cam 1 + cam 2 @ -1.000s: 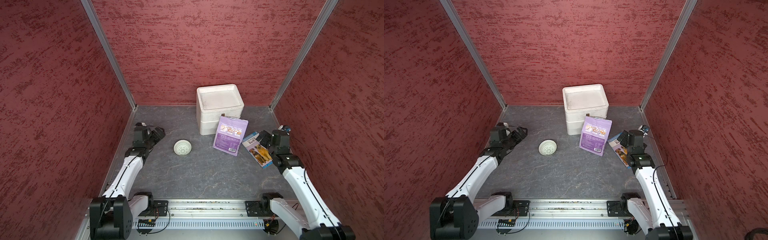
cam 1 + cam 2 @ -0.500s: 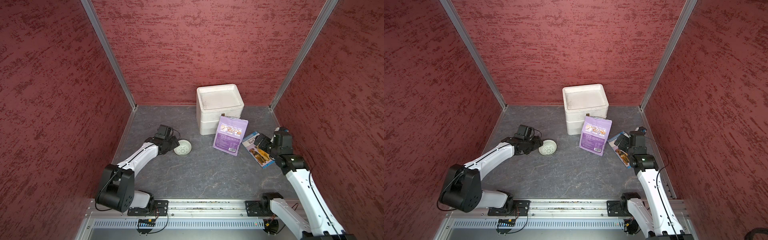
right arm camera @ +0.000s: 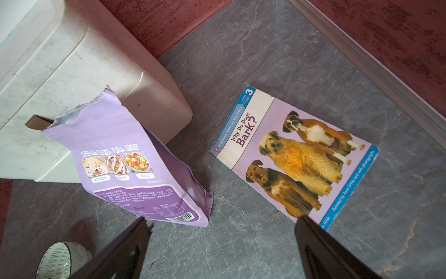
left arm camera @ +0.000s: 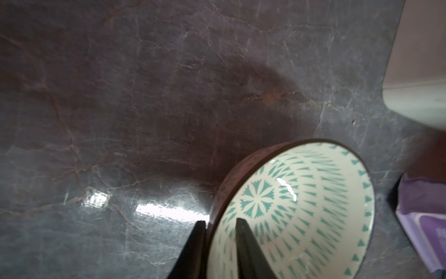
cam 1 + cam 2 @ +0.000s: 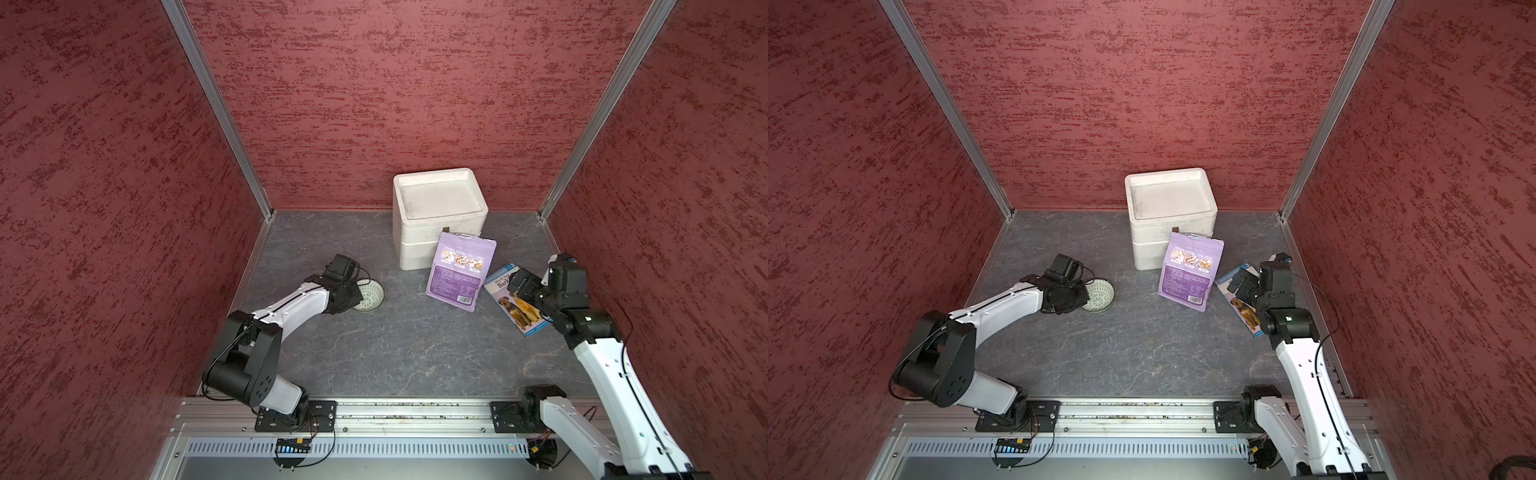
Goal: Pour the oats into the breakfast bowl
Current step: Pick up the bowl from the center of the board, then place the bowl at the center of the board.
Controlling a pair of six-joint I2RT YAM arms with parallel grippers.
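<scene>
1. Oats pouch (image 5: 459, 270) stands on the worktop (image 5: 395, 353) and leans back against the white foam box (image 5: 415, 245). Its torn top faces up and is open. No oats show outside it.
2. The breakfast bowl (image 5: 369, 295) sits empty on the worktop, well apart from the pouch, on the left arm's side.
3. The left hand (image 4: 219, 220) is down at the bowl with its 2 fingers nearly together astride the rim, 1 outside the wall and 1 inside. A thin strip of the patterned inside shows between the inner finger and the wall, so I cannot tell whether the hold is firm.
4. The right hand (image 3: 222, 241) hangs wide open and empty above the worktop, between the pouch and the dog book (image 3: 296, 154).
5. As I judge it, the step in hand is securing the bowl. Pouring is not yet begun.
6. The next move calls for the right hand to take the pouch by its side, below the torn mouth. The mouth must stay up during the lift, since the limp plastic could fold and spill. Only over the middle of the bowl should the pouch be tipped.
</scene>
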